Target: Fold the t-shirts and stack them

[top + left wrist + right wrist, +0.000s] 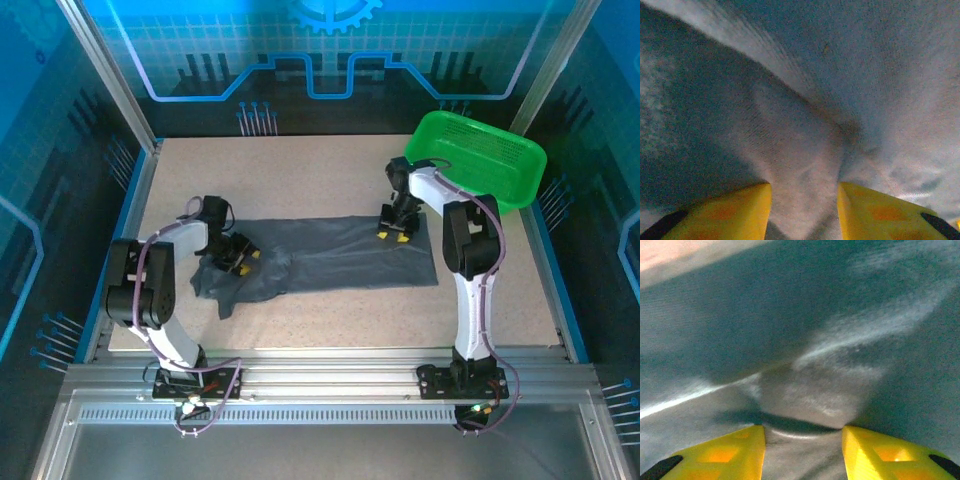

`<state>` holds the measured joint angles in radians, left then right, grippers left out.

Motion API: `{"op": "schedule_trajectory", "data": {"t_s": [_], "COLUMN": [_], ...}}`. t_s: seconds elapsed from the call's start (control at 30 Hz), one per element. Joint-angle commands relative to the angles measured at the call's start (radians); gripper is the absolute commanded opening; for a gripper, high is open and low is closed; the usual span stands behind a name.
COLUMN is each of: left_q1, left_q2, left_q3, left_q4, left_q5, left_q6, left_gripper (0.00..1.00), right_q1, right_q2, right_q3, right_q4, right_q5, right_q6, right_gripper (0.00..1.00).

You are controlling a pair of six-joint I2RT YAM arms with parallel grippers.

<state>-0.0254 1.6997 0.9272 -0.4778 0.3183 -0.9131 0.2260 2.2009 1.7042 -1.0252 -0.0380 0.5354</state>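
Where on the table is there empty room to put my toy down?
Bare table lies between the t-shirt and the far edge, left of the green basket. Another bare strip runs between the t-shirt and the near edge. The middle is crowded: the left gripper and right gripper sit on the t-shirt.

One t-shirt (345, 255), one basket (520, 185), two hands (238, 262) (394, 235)

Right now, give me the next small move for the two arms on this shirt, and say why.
Probably close both grippers firmly before lifting. The left gripper and right gripper are each down on the dark grey t-shirt with cloth ridged between their yellow fingers, yet neither is clamped; a loose pinch would likely slip.
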Motion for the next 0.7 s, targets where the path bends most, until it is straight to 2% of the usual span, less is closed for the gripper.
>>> {"op": "schedule_trajectory", "data": {"t_s": [0.0, 0.07, 0.17, 0.27, 0.4, 0.53, 0.67], "left_q1": [-0.004, -0.004, 0.009, 0.065, 0.151, 0.177, 0.177], "left_q2": [-0.045, -0.142, -0.285, -0.361, -0.328, -0.285, -0.234], "left_q3": [0.012, 0.018, -0.006, -0.085, -0.134, -0.131, -0.128], "left_q4": [-0.008, -0.089, -0.204, -0.208, -0.146, -0.06, -0.025], "left_q5": [0.005, -0.071, -0.208, -0.23, -0.205, -0.195, -0.207], "left_q6": [0.059, 0.09, 0.145, 0.19, 0.267, 0.327, 0.368], "left_gripper": [0.45, 0.46, 0.48, 0.47, 0.44, 0.42, 0.4], "right_q1": [-0.026, -0.006, 0.046, 0.093, 0.15, 0.179, 0.199], "right_q2": [0.006, -0.055, -0.163, -0.258, -0.321, -0.356, -0.376], "right_q3": [0.004, -0.019, -0.055, -0.101, -0.141, -0.18, -0.195], "right_q4": [-0.019, 0.037, 0.083, 0.127, 0.172, 0.216, 0.224], "right_q5": [-0.027, -0.074, -0.076, -0.111, -0.196, -0.272, -0.293], "right_q6": [-0.056, -0.101, -0.146, -0.152, -0.137, -0.096, -0.078], "right_gripper": [0.47, 0.5, 0.56, 0.59, 0.6, 0.61, 0.61]}}
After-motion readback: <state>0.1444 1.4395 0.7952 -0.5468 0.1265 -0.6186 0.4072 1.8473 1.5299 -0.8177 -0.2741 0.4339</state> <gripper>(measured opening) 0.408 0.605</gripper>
